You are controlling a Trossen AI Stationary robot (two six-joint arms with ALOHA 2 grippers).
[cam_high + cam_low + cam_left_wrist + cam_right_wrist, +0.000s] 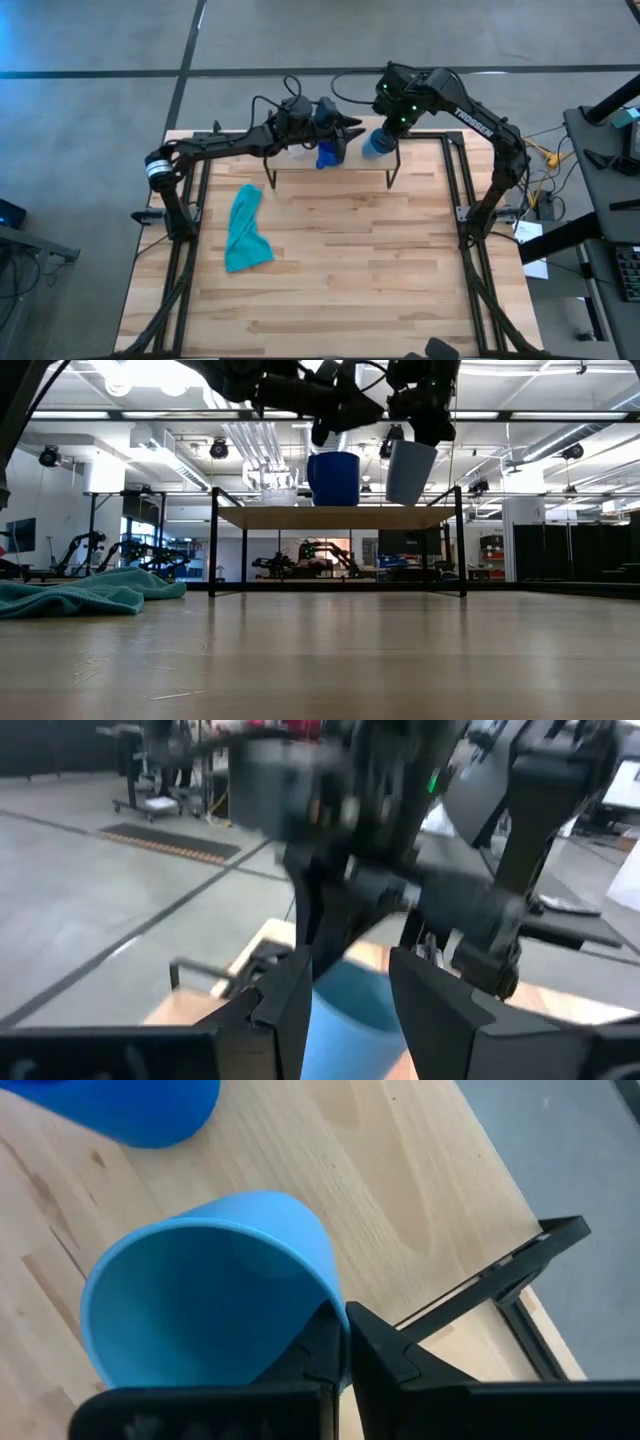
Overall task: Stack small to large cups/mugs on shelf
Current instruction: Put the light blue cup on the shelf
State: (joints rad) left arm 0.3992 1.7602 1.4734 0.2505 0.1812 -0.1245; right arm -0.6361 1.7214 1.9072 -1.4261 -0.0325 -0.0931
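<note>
Bare planks of the bench [320,660] fill the low view's foreground, with a teal cloth [75,595] heaped at its left edge; from above, the cloth [246,230] lies on the left half of the bench, well apart from the shelf. Shelf [335,517]: a light board on thin black legs, standing at the far edge of the bench [330,270]; in the high view its legs and front edge show below the two arms [330,172].

Glass cup [277,488]: upright on the shelf's left part, just beside the mug. Mug [333,478]: dark blue, upright on the shelf near its middle; from above it shows under the left tool [330,152]. Left tool [345,125]: reaches over the shelf from the left, directly above the mug; its fingers [290,995] stand apart above the mug, pointing nearly level towards the light cup, open, and contact with the mug cannot be told.

Light cup [410,470]: held off the shelf, tilted, above the shelf's right part and just beside the mug. Right tool [392,120]: comes in from the right and is closed on this cup; in the right wrist view its fingers [345,1345] pinch the cup's wall [210,1290], one inside the rim and one outside, with the shelf board behind.
</note>
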